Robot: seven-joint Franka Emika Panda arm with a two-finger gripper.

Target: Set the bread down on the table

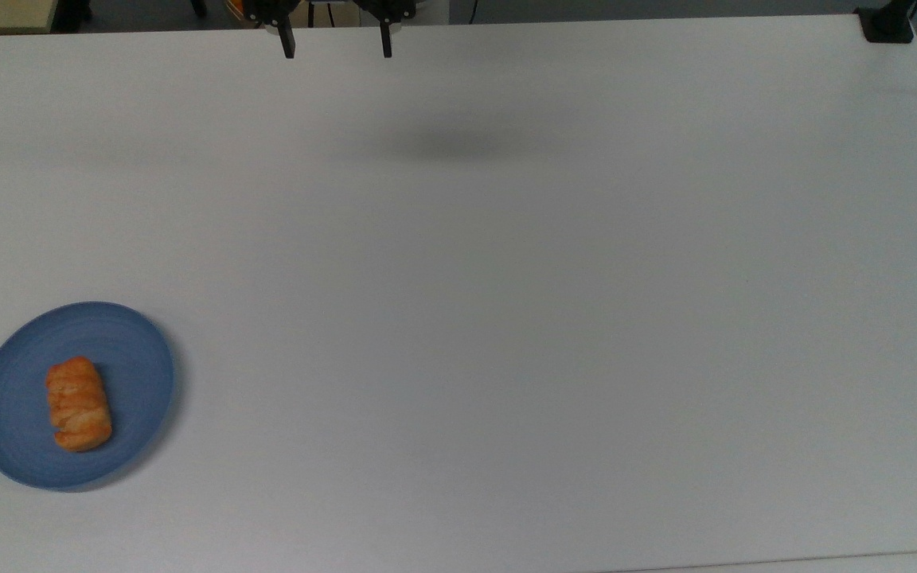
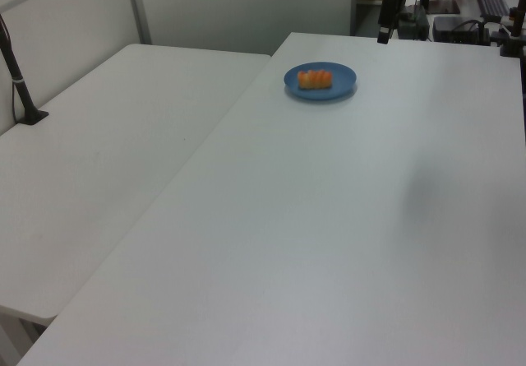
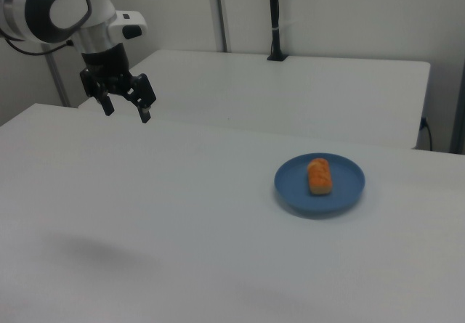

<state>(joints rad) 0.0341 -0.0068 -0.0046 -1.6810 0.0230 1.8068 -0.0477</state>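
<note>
The bread (image 1: pixel 79 403) (image 2: pixel 315 79) (image 3: pixel 319 176), a small orange-brown roll with paler ridges, lies on a round blue plate (image 1: pixel 132 358) (image 2: pixel 341 74) (image 3: pixel 349 174). The plate sits near the top view's lower left corner of the white table (image 1: pixel 506 318) (image 2: pixel 329 218) (image 3: pixel 145 229). My gripper (image 1: pixel 337 48) (image 3: pixel 127 112) hangs open and empty above the table's far edge in the top view, well away from the plate. Its two black fingers (image 1: pixel 289 44) are spread wide apart.
A second white table (image 2: pixel 99 136) (image 3: pixel 290 91) adjoins this one. A black post on a clamp (image 2: pixel 20 78) (image 3: pixel 275 18) stands on it, and another black clamp (image 1: pixel 888 24) sits at the top view's upper right corner. The arm's shadow (image 1: pixel 450 143) falls on the table.
</note>
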